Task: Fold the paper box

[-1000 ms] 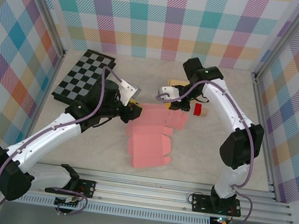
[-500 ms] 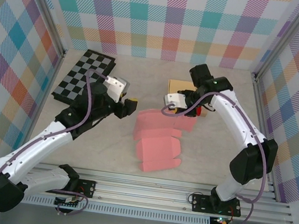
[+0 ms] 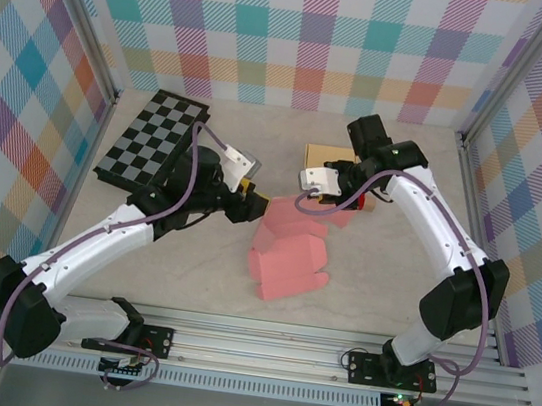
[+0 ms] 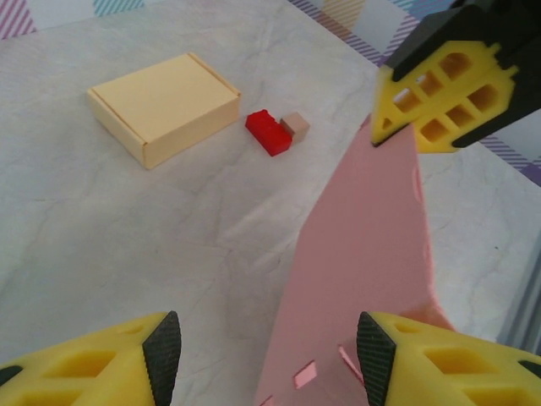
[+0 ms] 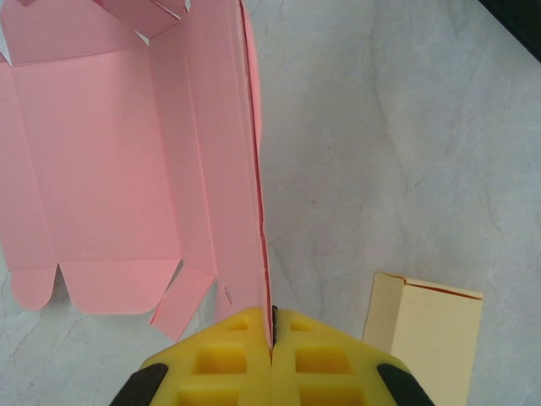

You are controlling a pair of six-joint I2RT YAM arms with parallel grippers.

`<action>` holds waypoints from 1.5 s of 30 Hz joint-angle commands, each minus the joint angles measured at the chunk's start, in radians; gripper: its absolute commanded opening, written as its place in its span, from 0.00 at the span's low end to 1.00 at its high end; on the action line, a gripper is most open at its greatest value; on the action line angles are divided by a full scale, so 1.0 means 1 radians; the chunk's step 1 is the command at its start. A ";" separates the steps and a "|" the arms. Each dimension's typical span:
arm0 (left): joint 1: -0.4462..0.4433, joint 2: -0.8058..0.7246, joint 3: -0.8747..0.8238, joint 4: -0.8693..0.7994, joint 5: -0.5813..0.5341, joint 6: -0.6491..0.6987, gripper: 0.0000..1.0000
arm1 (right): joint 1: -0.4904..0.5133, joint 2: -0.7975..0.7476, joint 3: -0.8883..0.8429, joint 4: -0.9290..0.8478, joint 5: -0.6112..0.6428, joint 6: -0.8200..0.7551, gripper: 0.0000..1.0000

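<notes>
Here the right fingers [image 5: 237, 359] pinch the pink paper box [image 5: 110, 152], the left fingers [image 4: 431, 359] spread apart.

Left wrist view's bottom edge cuts off the pink paper box [image 4: 363, 245]. Right wrist view's bottom edge crops the tan box [image 5: 427, 326].

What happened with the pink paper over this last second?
The left claw pulled back from the pink paper, then returned to its edge, open. The right claw kept pinching the paper's far flap, shifting it rightward and folding it upright. The checkerboard, tan box and red block stayed put.
</notes>
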 commanded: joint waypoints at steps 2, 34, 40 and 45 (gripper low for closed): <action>-0.016 -0.009 0.047 -0.028 0.080 0.002 0.58 | 0.000 -0.016 -0.008 0.017 0.005 0.022 0.00; -0.070 0.037 0.100 0.012 0.155 -0.027 0.58 | 0.018 -0.026 0.082 -0.108 -0.225 0.027 0.00; -0.070 0.035 0.113 0.019 0.174 -0.023 0.58 | 0.020 -0.053 0.060 -0.146 -0.366 -0.018 0.00; -0.070 0.033 0.118 0.008 0.162 -0.013 0.58 | 0.024 -0.057 0.062 -0.154 -0.448 -0.021 0.00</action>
